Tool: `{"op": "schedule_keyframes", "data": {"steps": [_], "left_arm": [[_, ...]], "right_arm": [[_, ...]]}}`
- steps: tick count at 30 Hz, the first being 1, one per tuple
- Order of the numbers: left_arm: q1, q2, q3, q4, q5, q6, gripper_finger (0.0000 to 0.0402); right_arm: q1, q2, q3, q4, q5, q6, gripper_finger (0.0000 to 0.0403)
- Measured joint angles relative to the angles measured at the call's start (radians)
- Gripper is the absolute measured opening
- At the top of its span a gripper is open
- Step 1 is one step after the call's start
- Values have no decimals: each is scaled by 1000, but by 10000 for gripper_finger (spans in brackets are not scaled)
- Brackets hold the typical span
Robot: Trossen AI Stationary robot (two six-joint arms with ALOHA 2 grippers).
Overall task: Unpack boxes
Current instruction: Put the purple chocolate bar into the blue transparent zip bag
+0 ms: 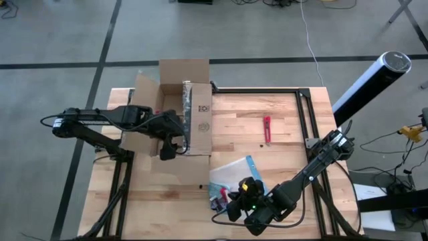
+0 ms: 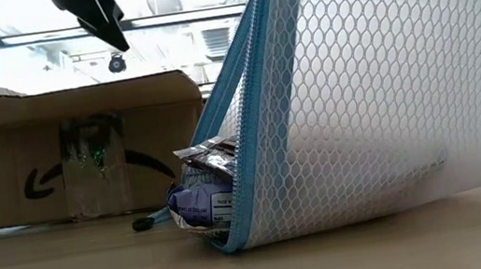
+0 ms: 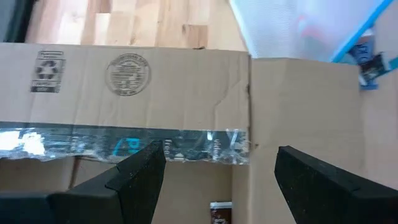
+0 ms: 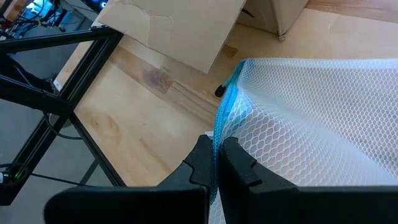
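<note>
The brown cardboard box (image 1: 184, 107) stands at the table's far left with its flaps open, resting on its base. My left gripper (image 1: 170, 140) hangs open over its near end, and the taped flap (image 3: 155, 81) fills the left wrist view. A small item (image 3: 221, 211) lies inside. Near the table's front edge my right gripper (image 1: 235, 201) is shut on a clear mesh pouch (image 1: 234, 173) with a blue edge. The low view shows packets (image 2: 198, 202) in the pouch's lower corner. My right gripper pinches the pouch's blue zipper edge (image 4: 219, 134) between its two fingers, coming from the table's near right side. The pouch (image 2: 378, 106) is raised on that side and its lower corner (image 2: 227, 240) rests on the table.
A small red tool (image 1: 267, 129) lies on the wood right of the box. A black frame (image 1: 304, 114) runs along the table's far and right sides. A small dark bit (image 4: 219, 92) lies between pouch and box. A white cylinder (image 1: 371, 80) stands off the right edge.
</note>
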State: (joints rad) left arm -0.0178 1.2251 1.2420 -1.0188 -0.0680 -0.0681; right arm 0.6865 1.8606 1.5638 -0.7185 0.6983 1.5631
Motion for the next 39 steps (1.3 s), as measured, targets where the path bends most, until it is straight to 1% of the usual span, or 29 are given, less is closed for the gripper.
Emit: {"op": "schedule_keyframes", "data": {"steps": [3,8,15,20,27,31,35,39], "left_arm": [[-11,0,-8,25,21,3,275],[-47,4,-44,164,80,33,275],[-164,45,-85,374,90,80,275],[-237,132,-111,469,89,108,275],[-296,284,-112,570,90,111,275],[-319,334,-112,634,128,104,275],[-322,382,-112,604,134,103,275],[-317,414,-112,470,130,108,275]], "right_arm": [[0,0,0,0,0,0,0],[0,0,0,0,0,0,0],[0,0,0,2,0,6,0],[0,0,0,2,0,35,0],[0,0,0,2,0,35,0],[0,0,0,3,0,35,0],[0,0,0,5,-1,35,0],[0,0,0,6,-1,35,0]]}}
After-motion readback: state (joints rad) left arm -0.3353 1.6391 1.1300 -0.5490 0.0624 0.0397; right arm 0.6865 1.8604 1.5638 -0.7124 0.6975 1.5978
